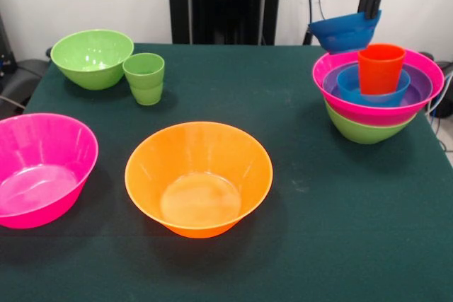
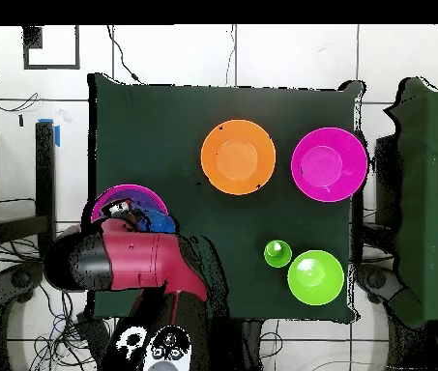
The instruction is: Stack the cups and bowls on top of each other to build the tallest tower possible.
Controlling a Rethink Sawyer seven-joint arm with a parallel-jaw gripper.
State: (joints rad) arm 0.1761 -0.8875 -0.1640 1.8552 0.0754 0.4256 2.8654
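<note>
The tower (image 1: 377, 100) stands at the right of the front view: a green bowl at the base, a pink bowl, a purple bowl, a small blue bowl and the orange-red cup (image 1: 380, 68) on top. My gripper (image 1: 371, 6) is shut on the rim of a second small blue bowl (image 1: 346, 32) and holds it tilted in the air, above and behind the tower. The light green cup (image 1: 144, 78) stands beside a green bowl (image 1: 92, 58) at the far left. An orange bowl (image 1: 199, 177) and a pink bowl (image 1: 39, 169) sit near the front. In the overhead view my arm (image 2: 131, 259) covers most of the tower (image 2: 126, 205).
The table's dark green cloth (image 1: 304, 203) runs to the edges on all sides. The black pedestal (image 1: 225, 1) stands behind the far edge. Cables hang at the back right.
</note>
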